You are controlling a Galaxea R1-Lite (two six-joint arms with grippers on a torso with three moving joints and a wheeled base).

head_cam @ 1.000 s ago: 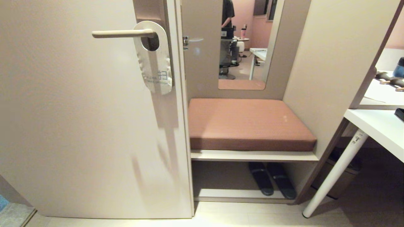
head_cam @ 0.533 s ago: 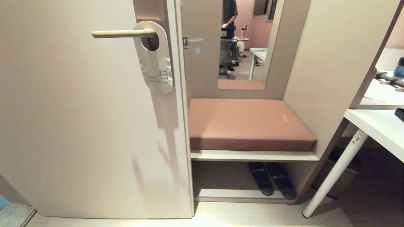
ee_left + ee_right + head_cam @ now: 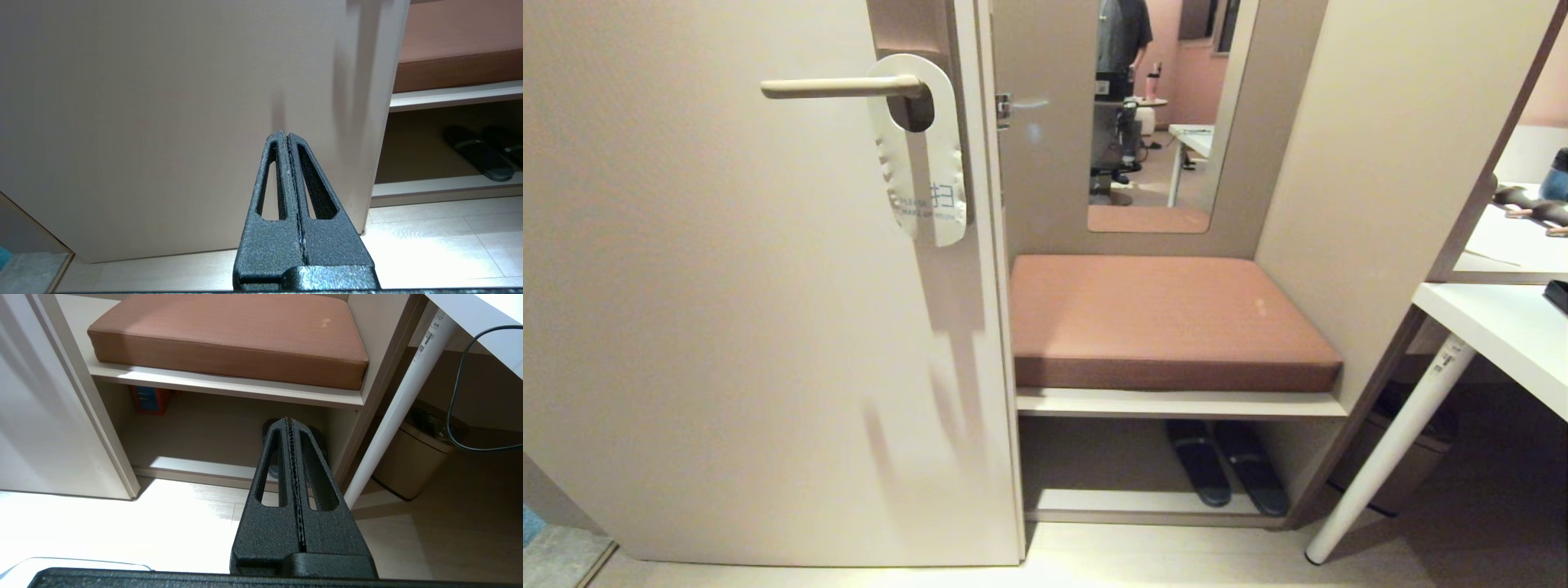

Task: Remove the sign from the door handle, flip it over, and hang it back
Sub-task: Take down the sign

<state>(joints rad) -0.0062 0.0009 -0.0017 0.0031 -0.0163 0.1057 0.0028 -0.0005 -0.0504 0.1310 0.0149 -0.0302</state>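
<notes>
The sign [image 3: 925,175] hangs by its large hole on the cream door handle [image 3: 837,86], high on the beige door in the head view. Its pale side faces me, with small blue lettering near its lower end. The handle joins a brown-grey backplate [image 3: 907,28]. Neither gripper shows in the head view. My left gripper [image 3: 284,134] is shut and empty, low before the bare lower part of the door. Shut and empty too, my right gripper [image 3: 289,419] points at the open space under the bench.
Right of the door stands a bench with a brown cushion [image 3: 1164,318], slippers [image 3: 1225,471] beneath it and a mirror [image 3: 1156,114] above showing a person. A white table leg [image 3: 1388,445] and a bin [image 3: 412,459] are at the right.
The sign has swung slightly on the handle, its lower end shifting a little left. The person in the mirror has moved. Neither arm has moved.
</notes>
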